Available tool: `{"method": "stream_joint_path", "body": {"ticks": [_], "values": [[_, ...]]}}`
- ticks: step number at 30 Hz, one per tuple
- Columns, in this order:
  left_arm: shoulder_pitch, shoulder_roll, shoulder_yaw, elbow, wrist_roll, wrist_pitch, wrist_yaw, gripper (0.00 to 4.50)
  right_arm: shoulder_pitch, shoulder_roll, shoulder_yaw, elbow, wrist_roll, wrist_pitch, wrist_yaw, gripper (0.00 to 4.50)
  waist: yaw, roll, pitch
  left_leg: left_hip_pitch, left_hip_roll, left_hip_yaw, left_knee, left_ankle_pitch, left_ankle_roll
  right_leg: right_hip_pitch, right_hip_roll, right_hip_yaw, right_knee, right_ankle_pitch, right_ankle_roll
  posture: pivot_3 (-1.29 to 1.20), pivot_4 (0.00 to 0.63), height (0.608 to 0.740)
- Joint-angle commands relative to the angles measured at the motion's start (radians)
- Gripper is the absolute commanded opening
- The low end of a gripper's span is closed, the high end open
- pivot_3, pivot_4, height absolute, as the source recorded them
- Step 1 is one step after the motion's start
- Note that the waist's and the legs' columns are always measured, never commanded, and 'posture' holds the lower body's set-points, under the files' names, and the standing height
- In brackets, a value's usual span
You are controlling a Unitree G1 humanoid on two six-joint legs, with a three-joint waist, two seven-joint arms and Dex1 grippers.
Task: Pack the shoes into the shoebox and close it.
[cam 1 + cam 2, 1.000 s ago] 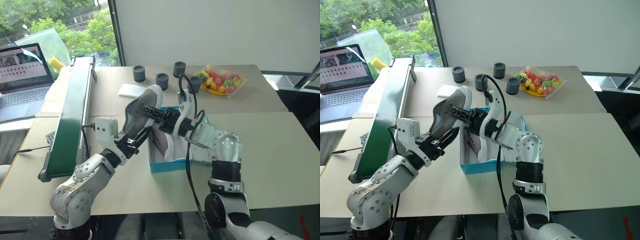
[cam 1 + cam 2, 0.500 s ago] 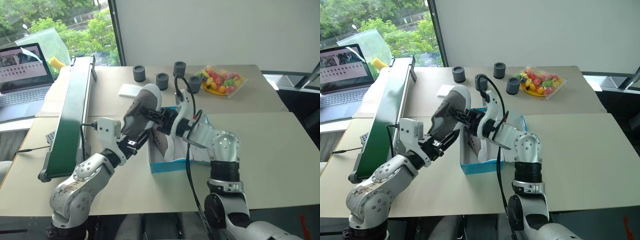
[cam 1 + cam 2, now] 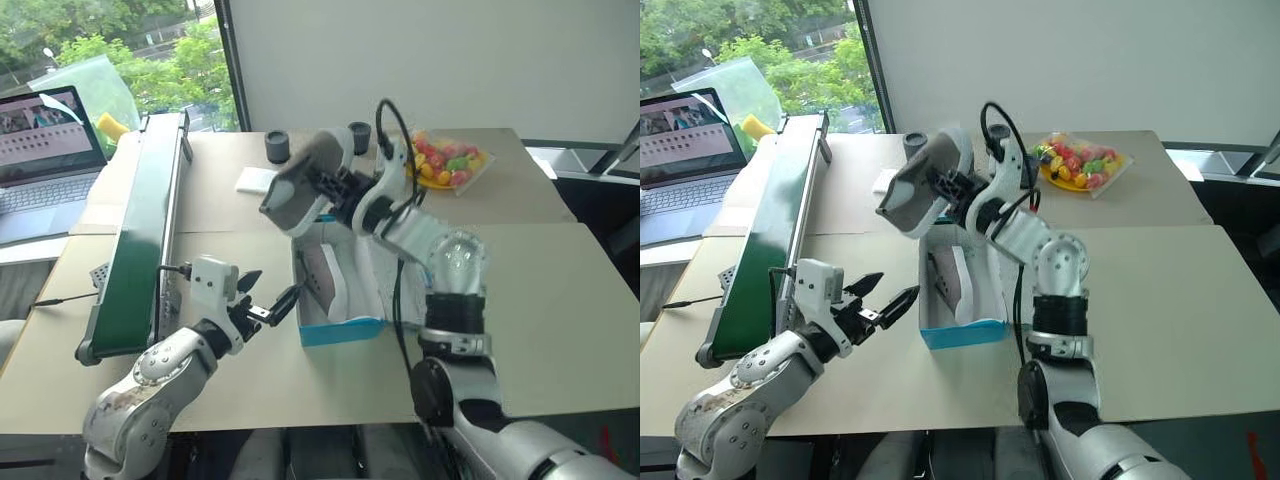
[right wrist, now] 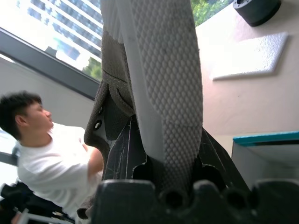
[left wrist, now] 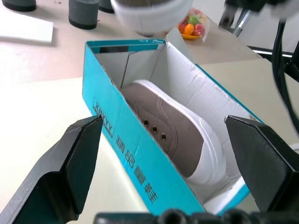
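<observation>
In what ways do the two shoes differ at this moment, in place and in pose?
The shoe in the box lies on its side inside the blue shoebox, while the lifted shoe hangs in the air above the box's far end. No gripper touches the shoe in the box; the right gripper is clamped on the lifted shoe. Both are grey-brown with whitish soles.

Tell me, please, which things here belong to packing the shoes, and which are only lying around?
For the job: shoe held in the right gripper; shoe in the box; blue shoebox; open left gripper.

Lying about: grey cups; white pad; fruit plate; laptop; green conveyor.
</observation>
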State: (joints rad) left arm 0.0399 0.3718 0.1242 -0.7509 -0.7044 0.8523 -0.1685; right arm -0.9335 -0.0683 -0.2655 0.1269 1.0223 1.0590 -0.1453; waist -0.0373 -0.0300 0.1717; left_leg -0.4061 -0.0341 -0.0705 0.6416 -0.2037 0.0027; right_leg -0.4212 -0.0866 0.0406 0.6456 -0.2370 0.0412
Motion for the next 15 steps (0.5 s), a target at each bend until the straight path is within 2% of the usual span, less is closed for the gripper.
{"method": "stream_joint_path", "body": {"ticks": [1,7,11,15], "values": [[-0.014,0.003,0.008,-0.030,0.001,-0.032,-0.007,4.48,0.016,-0.040,0.041,-0.037,0.027,0.181,0.002,0.51,0.000,0.000,0.000,0.000,0.000,0.000,0.000,0.000,0.000,0.000,0.000,0.000,0.000,0.000,0.000,0.00,0.150,0.740],[-0.032,0.001,0.006,-0.032,-0.004,-0.027,0.000,4.48,0.134,-0.098,0.110,-0.144,0.022,0.402,0.022,0.51,-0.003,0.000,0.000,-0.001,0.000,0.000,0.000,0.000,0.000,-0.001,0.000,0.000,0.000,0.000,0.000,0.00,0.150,0.740],[-0.025,0.006,0.003,-0.048,-0.011,-0.026,-0.007,4.48,0.196,-0.083,0.135,-0.171,-0.028,0.441,0.017,0.51,-0.006,0.000,0.000,-0.001,0.000,0.001,0.000,0.000,0.000,0.000,0.000,0.001,0.000,0.000,0.000,0.00,0.150,0.740],[-0.012,0.036,0.002,-0.069,-0.021,-0.020,-0.032,4.48,0.184,-0.067,0.169,-0.151,-0.085,0.460,0.036,0.51,-0.008,0.000,0.000,0.000,0.000,0.001,0.000,0.000,0.000,0.000,0.000,0.001,0.000,0.000,0.000,0.00,0.150,0.740]]}}
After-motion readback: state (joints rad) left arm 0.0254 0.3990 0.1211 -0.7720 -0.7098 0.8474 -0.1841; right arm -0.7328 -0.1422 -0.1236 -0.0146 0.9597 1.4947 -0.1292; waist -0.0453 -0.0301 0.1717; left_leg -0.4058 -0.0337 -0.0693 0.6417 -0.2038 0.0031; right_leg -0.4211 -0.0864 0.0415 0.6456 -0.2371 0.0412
